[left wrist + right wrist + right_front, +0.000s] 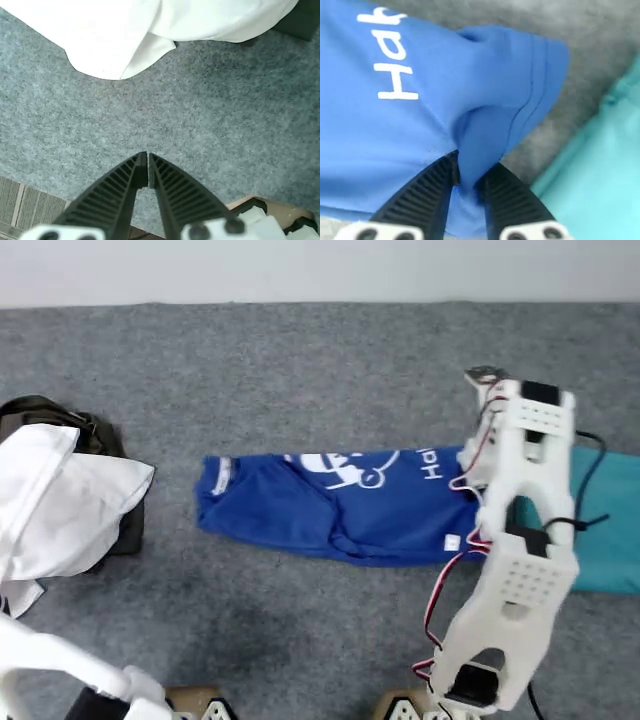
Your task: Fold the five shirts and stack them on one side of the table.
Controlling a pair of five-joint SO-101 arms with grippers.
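Right pincer: clamped on a bunched fold of the blue shirt.
Blue shirt: lies on the grey worktop, stretching away from that pincer.
Teal shirt: just beside the right pincer.
Left pincer: tips together, above the worktop.
White shirt: ahead of the left pincer's tips, apart from them.

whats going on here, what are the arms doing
The right end effector is clamped on a bunched fold of the blue shirt, which lies partly folded mid-table. The left end effector is shut and empty above the grey mat, near the white shirt that sits on a dark garment at one side. A teal shirt lies at the other side.
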